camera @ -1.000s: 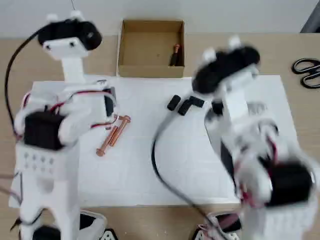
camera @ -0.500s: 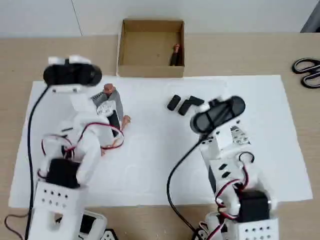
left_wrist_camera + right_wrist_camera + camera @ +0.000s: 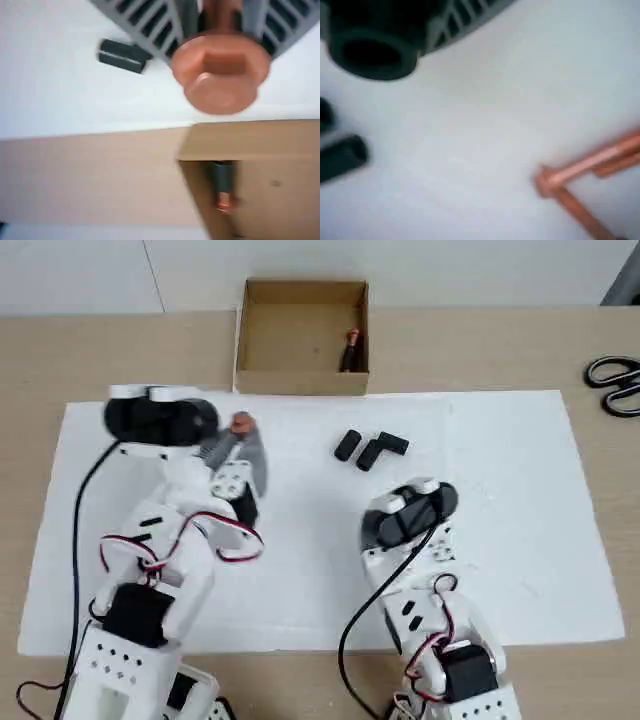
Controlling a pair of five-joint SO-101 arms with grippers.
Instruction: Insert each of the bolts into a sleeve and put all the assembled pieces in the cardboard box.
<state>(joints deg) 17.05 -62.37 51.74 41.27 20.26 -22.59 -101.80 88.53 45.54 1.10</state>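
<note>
High view: L gripper (image 3: 244, 443) clamped on copper bolt (image 3: 220, 75) over white sheet (image 3: 500, 490) near cardboard box (image 3: 300, 383), R gripper (image 3: 415, 30) closed round black sleeve (image 3: 370, 50), 3 spare sleeves (image 3: 370, 452) mid-sheet, 1 assembled pc (image 3: 351, 350) in box.

Sleeves (image 3: 368, 454) lie btwn right arm (image 3: 410, 515) and box (image 3: 300, 383); mid sheet (image 3: 310, 530) passable.

The high camera looks down at a slant on the counter (image 3: 520, 350), with the arm bases at the lower edge and the cardboard box (image 3: 300, 382) at upper centre. The left wrist camera looks from close behind the left claw (image 3: 220, 20), clamped on a bolt (image 3: 220, 75), toward that same box. The right wrist camera sits low over the white sheet (image 3: 495, 110), with the right claw (image 3: 380, 30) gripping a sleeve (image 3: 370, 52) at upper left. It shares the loose sleeves (image 3: 342, 157) with the high view.
</note>
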